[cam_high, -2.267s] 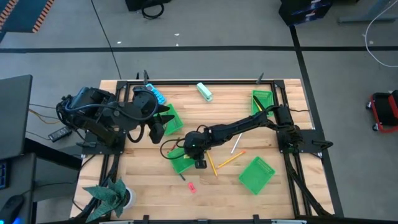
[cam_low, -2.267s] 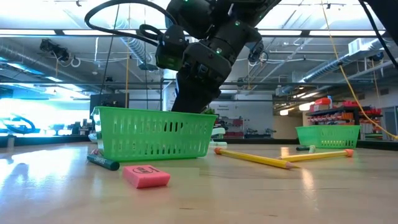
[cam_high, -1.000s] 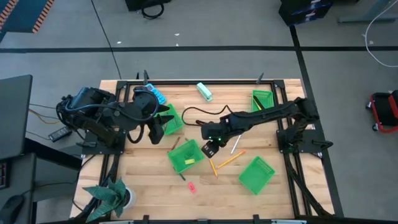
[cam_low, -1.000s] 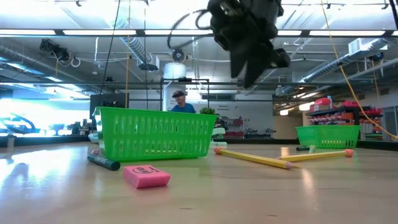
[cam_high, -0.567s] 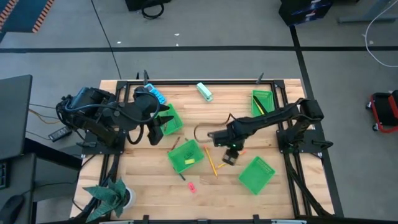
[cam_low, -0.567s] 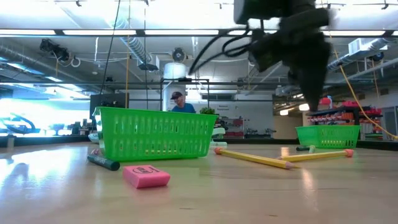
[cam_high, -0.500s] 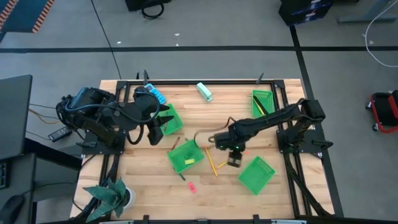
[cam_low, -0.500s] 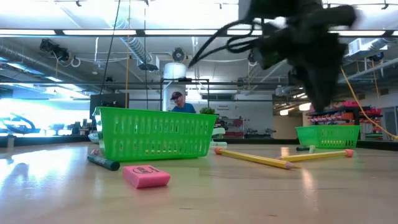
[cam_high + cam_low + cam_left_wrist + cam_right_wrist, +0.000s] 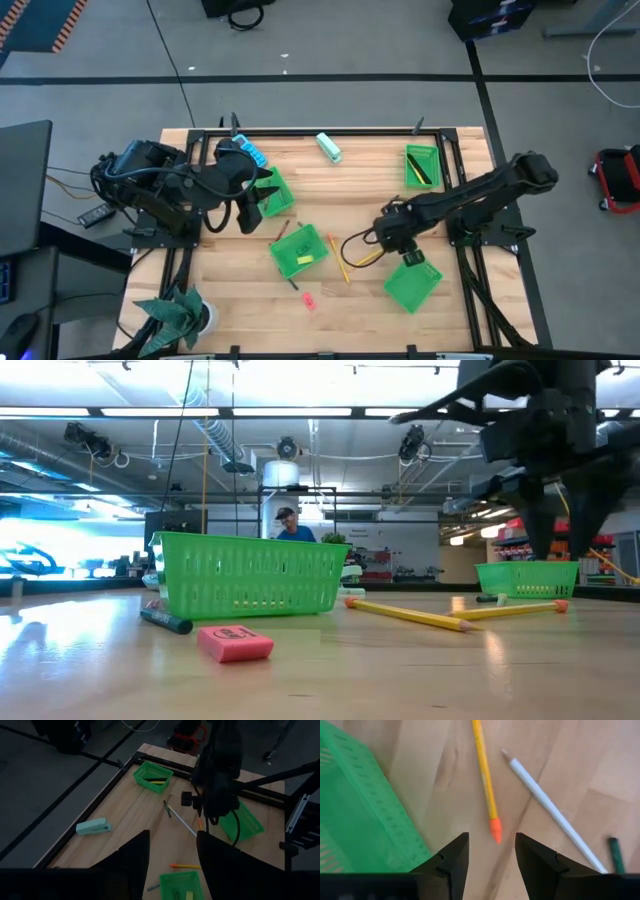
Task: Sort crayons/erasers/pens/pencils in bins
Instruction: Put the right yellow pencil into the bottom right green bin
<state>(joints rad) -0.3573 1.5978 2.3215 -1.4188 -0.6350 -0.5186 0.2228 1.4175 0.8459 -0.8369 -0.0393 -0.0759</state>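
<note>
- The right gripper (image 9: 411, 257) hung over the table beside the empty bin (image 9: 413, 281), with nothing in it. Its fingers (image 9: 451, 857) stood apart.
- Right under it lay a yellow pencil (image 9: 485, 780), and a white pencil (image 9: 550, 810) lay just beside that one.
- I think the step was picking up a pencil. The next move would be to go down, put 1 finger on each side of the yellow pencil, and squeeze. The pencil was thin and flat on the wood, so the fingers would have to get very low.
- The left gripper (image 9: 254, 210) waited over another bin (image 9: 278, 190) near the far-left side. Its fingers (image 9: 132, 860) stood apart too, and held nothing.
- A third bin (image 9: 300, 250) sat left of the empty bin, with a yellow eraser (image 9: 306, 259) in it. A pink eraser (image 9: 235, 642) and a dark crayon (image 9: 165, 621) lay on the table just beside it.
- A fourth bin (image 9: 421, 164) sat at the far side from the empty bin, with a black and a yellow pen inside.
- The table (image 9: 340, 315) was light wood planks with a black frame around it.
- A teal block (image 9: 329, 147) lay near the far edge, and a plant (image 9: 178, 317) stood at the near-left corner.
- The room behind had long ceiling lights, pipes and shelves. A person (image 9: 287, 525) was far back.
</note>
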